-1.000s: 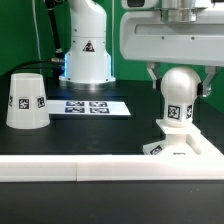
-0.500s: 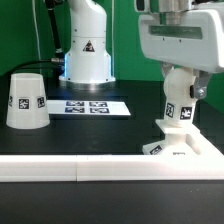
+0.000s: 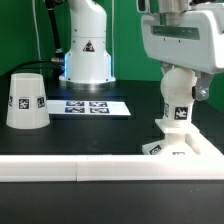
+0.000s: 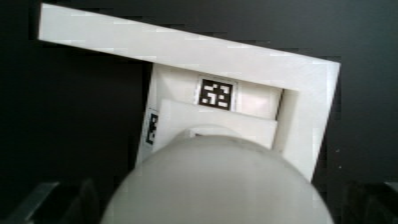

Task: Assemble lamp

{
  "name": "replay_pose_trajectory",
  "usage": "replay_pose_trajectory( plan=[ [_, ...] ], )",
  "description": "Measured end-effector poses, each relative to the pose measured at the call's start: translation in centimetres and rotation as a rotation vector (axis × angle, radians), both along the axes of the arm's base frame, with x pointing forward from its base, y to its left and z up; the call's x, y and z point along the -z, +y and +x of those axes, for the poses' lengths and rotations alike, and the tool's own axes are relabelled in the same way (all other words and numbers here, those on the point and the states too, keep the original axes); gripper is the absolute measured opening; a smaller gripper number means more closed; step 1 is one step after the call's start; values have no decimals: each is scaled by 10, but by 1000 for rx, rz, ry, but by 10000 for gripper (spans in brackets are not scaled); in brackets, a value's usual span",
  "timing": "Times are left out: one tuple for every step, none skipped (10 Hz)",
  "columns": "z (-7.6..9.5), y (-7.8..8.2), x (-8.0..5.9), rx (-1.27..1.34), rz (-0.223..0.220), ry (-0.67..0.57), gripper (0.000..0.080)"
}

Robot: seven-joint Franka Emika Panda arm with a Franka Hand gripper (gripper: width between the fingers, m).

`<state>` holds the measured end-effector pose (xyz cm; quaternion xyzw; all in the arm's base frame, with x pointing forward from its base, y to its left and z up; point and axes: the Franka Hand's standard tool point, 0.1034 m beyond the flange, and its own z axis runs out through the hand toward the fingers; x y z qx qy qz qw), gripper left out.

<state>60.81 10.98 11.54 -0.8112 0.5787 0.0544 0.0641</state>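
Bulb (image 3: 178,108) stands upright on base (image 3: 195,148), jaws straddling its head; whether they pinch it I cannot tell. An off-centre squeeze or twist could tilt the neck and jam it; shade (image 3: 25,100) sits well apart from base

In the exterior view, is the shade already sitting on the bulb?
No, the shade stands by itself on the table at the exterior view's left, apart from the bulb at the base.

The arm (image 3: 85,22) is white and round, with a black triangle sticker (image 3: 86,46) and a blue glow (image 3: 66,72) below. The pincer (image 3: 181,88) has a pale boxy head and dark fingers (image 3: 201,93).
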Motion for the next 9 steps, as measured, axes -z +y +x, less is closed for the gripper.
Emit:
replay_pose_trajectory(
  plan=[
    [3, 1, -2, -158, -2, -20, 696],
    [5, 1, -2, -279, 2, -37, 699],
    [4, 1, -1, -357, 3, -49, 699],
    [4, 1, -1, -434, 4, -62, 699],
    [4, 1, -1, -519, 6, -76, 699],
    [4, 1, -1, -591, 8, -88, 699],
    [4, -1, -2, -714, 1, -106, 699],
    [7, -3, -4, -908, -29, -127, 699],
    [7, -5, -4, -1070, -39, -145, 699]
  ],
)
